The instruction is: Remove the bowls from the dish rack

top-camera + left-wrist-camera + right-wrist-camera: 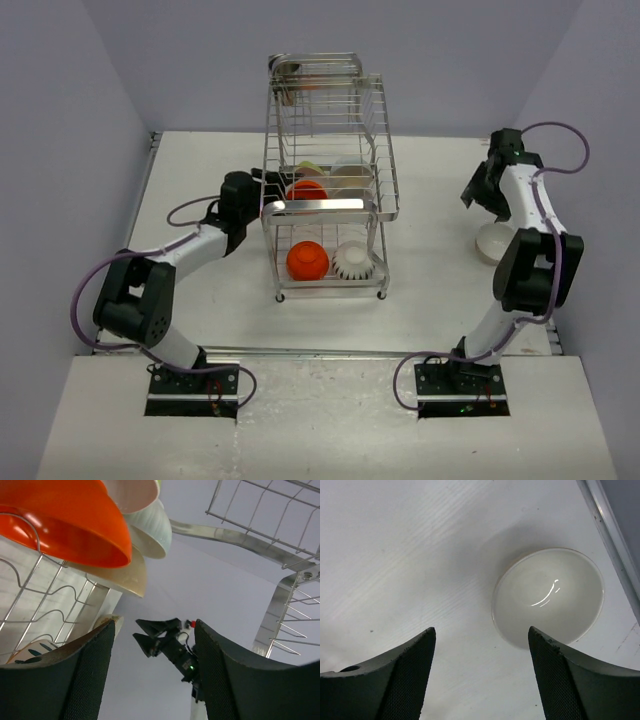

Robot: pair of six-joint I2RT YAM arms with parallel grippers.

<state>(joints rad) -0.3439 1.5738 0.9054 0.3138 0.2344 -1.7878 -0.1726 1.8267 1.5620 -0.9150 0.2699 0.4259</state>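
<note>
The dish rack (325, 205) stands mid-table. Its upper tier holds an orange bowl (306, 189) and white and cream bowls (349, 176). Its lower tier holds a second orange bowl (307, 260) and a ribbed white bowl (354, 262). My left gripper (270, 186) is open at the rack's left side, level with the upper tier. In the left wrist view the orange bowl (60, 525), a cream bowl (122, 575) and white bowls (150, 530) hang above my open, empty left gripper (155, 675). My right gripper (480, 675) is open above the table beside a plain white bowl (549, 596), which also shows in the top view (491, 243).
The table's right edge strip (612, 540) runs close to the white bowl. Rack wires (280, 525) pass above and to the right of the left gripper. The right arm (172, 647) shows through the rack. Walls enclose the table on three sides.
</note>
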